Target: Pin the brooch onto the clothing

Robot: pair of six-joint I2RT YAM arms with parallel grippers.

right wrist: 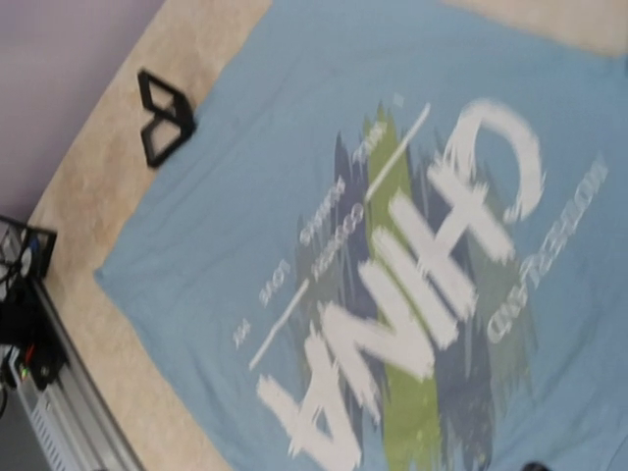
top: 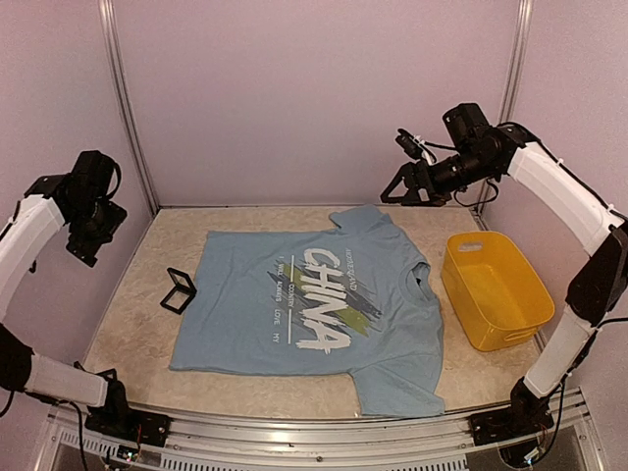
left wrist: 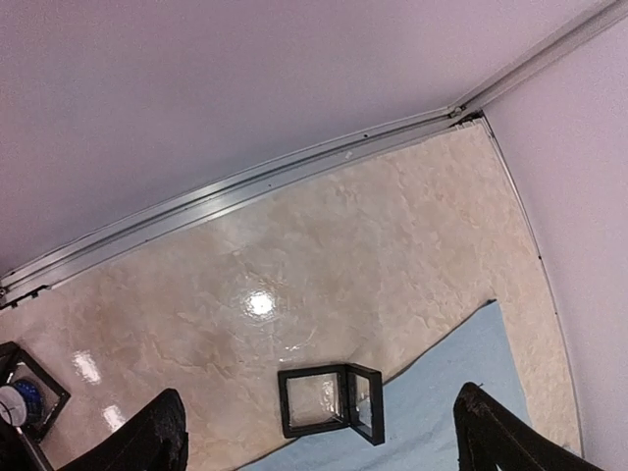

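Note:
The light blue T-shirt (top: 294, 304) lies flat on the table with its "CHINA" print up; it fills the right wrist view (right wrist: 245, 196). A small round blue-and-white part of my arm's mount sits in a black frame at the left edge of the left wrist view. My left gripper (top: 86, 235) is raised high over the table's left side, open and empty, its fingertips (left wrist: 157, 437) wide apart. My right gripper (top: 410, 198) hangs high over the back right, above the shirt's collar, and looks open and empty.
An open black display case (top: 179, 290) stands on the table at the shirt's left edge, also in the left wrist view (left wrist: 332, 400) and right wrist view (right wrist: 162, 120). A yellow basket (top: 517, 309) stands right of the shirt. Walls close in the back and sides.

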